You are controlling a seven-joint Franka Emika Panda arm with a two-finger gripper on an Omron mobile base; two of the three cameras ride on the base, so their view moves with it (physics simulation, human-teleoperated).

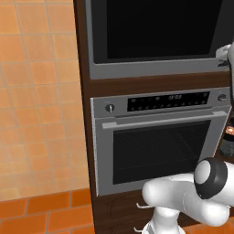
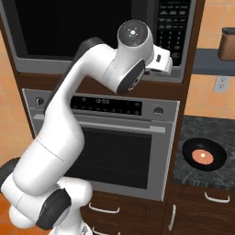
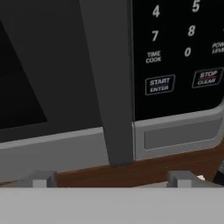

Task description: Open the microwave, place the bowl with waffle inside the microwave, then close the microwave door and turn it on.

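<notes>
On the far left there is an orange tiled wall (image 1: pixel 36 91). Next to it stands a dark wood cabinet (image 1: pixel 84 137) with the microwave (image 1: pixel 155 36) built in at the top; its door (image 1: pixel 157 27) is closed, the black glass flat inside the grey frame. Under the microwave sits the silver oven (image 1: pixel 155 141), with a knob at each end of its display and a bar handle across the front.

In the right base view the white arm (image 2: pixel 59 137) rises in front of the oven and bends up to the lower right corner of the microwave. The gripper (image 3: pixel 111 178) is close to the lower end of the dark vertical handle (image 3: pixel 111 83), and its jaws stand wide apart with nothing between them. The handle runs down between the two fingertips (image 3: pixel 40 178) in the hand view; I cannot tell if they touch it. Right of the handle is the keypad (image 3: pixel 179 48), with the START button (image 3: pixel 159 84) near its bottom.

Further right, on the dark counter (image 2: pixel 193 176), rests the bowl (image 2: pixel 204 154), black, with the round orange waffle (image 2: pixel 202 157) inside it. A wall socket (image 2: pixel 222 84) is above the counter
</notes>
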